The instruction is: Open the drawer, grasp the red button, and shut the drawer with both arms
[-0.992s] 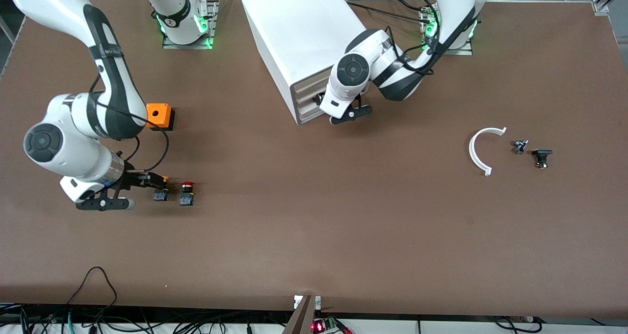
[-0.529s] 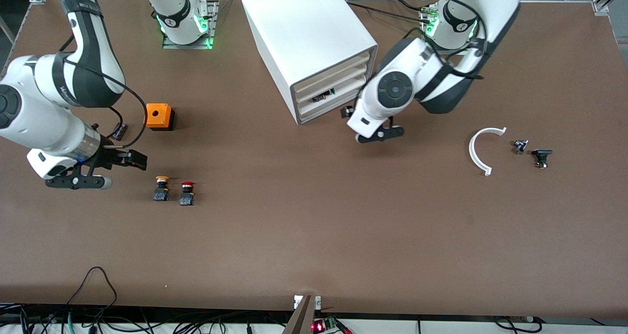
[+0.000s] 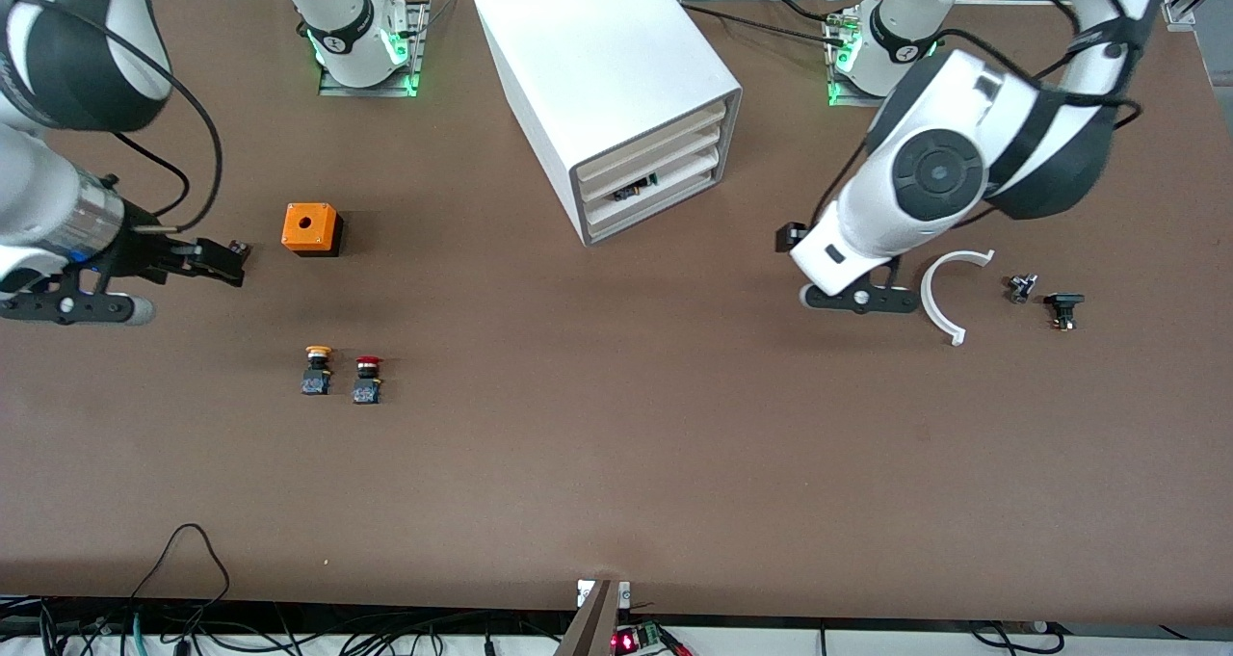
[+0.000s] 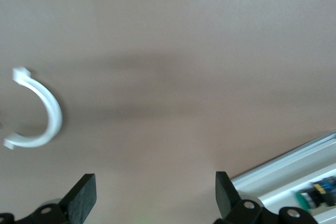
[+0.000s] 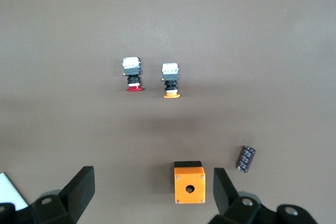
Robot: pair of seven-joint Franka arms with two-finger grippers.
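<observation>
The red-capped button point(image 3: 367, 379) stands on the table beside a yellow-capped one point(image 3: 317, 370); both show in the right wrist view, the red one point(image 5: 133, 74) untouched. The white cabinet point(image 3: 607, 68) has three stacked drawers point(image 3: 660, 176), all looking pushed in; a small dark and green part point(image 3: 633, 191) shows in the middle one, and also in the left wrist view point(image 4: 315, 195). My right gripper point(image 3: 226, 261) is open and empty, up over the table beside the orange box point(image 3: 311, 229); its own view point(image 5: 152, 192) shows that. My left gripper point(image 3: 792, 239) is open and empty point(image 4: 155, 198), between the cabinet and a white ring.
The white C-shaped ring point(image 3: 949, 295) lies by the left arm's hand and shows in the left wrist view point(image 4: 39, 114). Two small dark parts point(image 3: 1021, 287) point(image 3: 1063, 307) lie toward the left arm's end. A small dark cylinder point(image 5: 245, 159) lies beside the orange box point(image 5: 189, 184).
My left gripper has drawn away from the cabinet's drawers toward the white ring. My right gripper has left the yellow button and risen away toward the orange box. Both buttons stayed put.
</observation>
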